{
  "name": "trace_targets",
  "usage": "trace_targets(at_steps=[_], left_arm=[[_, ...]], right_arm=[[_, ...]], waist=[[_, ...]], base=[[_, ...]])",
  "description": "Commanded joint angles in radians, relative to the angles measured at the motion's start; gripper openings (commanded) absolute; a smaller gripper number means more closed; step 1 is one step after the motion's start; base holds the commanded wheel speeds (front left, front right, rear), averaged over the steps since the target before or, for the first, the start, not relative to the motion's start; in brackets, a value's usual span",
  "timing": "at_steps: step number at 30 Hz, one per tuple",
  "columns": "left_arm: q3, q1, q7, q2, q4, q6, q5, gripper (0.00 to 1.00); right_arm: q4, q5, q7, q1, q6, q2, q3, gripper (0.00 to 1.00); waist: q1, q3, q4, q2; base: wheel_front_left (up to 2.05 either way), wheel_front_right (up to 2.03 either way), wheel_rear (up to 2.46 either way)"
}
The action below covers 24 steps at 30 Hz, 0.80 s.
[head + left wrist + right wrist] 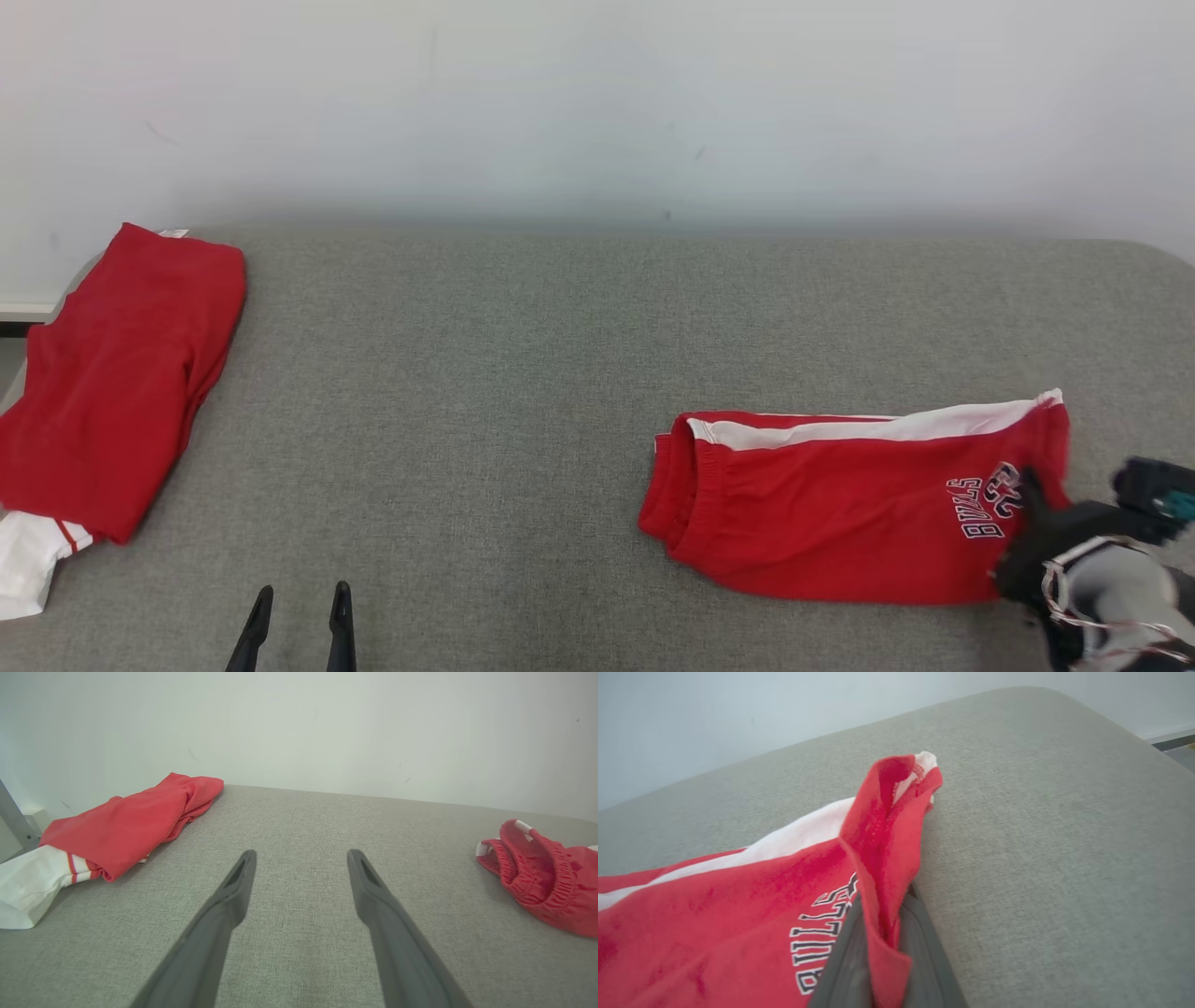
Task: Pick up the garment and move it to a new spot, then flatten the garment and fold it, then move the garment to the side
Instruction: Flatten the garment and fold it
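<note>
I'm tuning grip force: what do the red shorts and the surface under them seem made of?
Red shorts: soft matte knit, perhaps polyester; it puckers where pinched, and the waistband gathers. Grey surface: woven upholstery fabric, matte; a coarse flecked weave shows.

Open room: the grey surface (467, 392) lies bare across its middle, from my left pincer (299, 605) up to the white wall (597, 93). Obstacles: a folded red garment (121, 373) at the far left edge; red shorts (840, 504) at the right, their hem clamped in my right pincer (1030, 485), the two well apart.
</note>
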Motion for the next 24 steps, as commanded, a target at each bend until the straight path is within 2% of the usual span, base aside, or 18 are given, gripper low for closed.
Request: trace_targets(at_steps=[1,6,15,19,22,24], left_arm=[[0.002,0.011,-0.003,-0.001,0.002,0.002,-0.005,1.0],[0.008,0.014,-0.003,-0.002,0.007,0.002,-0.001,1.0],[-0.024,-0.007,-0.003,-0.002,0.015,0.002,-0.006,1.0],[-0.035,-0.012,-0.003,-0.002,0.016,0.002,-0.013,1.0],[-0.042,-0.016,-0.003,-0.001,0.02,0.002,-0.015,1.0],[-0.047,-0.019,-0.003,-0.002,0.022,0.002,-0.015,1.0]], right_arm=[[-0.041,0.023,0.008,0.01,-0.002,0.022,0.009,0.0],[-0.207,0.048,0.032,0.029,-0.002,0.041,0.078,0.0],[-0.457,0.128,0.133,0.098,-0.002,0.134,0.162,0.0],[-0.481,0.106,0.144,0.118,-0.002,0.17,0.178,0.0],[-0.465,0.098,0.156,0.126,-0.002,0.233,0.193,0.0],[-0.456,0.09,0.152,0.126,-0.002,0.243,0.196,0.0]], waist=[[0.0,-0.001,-0.002,0.0],[0.0,-0.008,-0.006,0.0],[0.0,-0.014,0.029,0.0],[0.0,-0.013,0.047,0.0],[0.0,-0.012,0.06,0.0],[0.0,-0.011,0.067,0.0]], base=[[0.0,0.0,0.0],[0.0,0.0,0.0],[0.0,0.0,0.0],[0.0,0.0,0.0],[0.0,0.0,0.0],[0.0,0.0,0.0]])
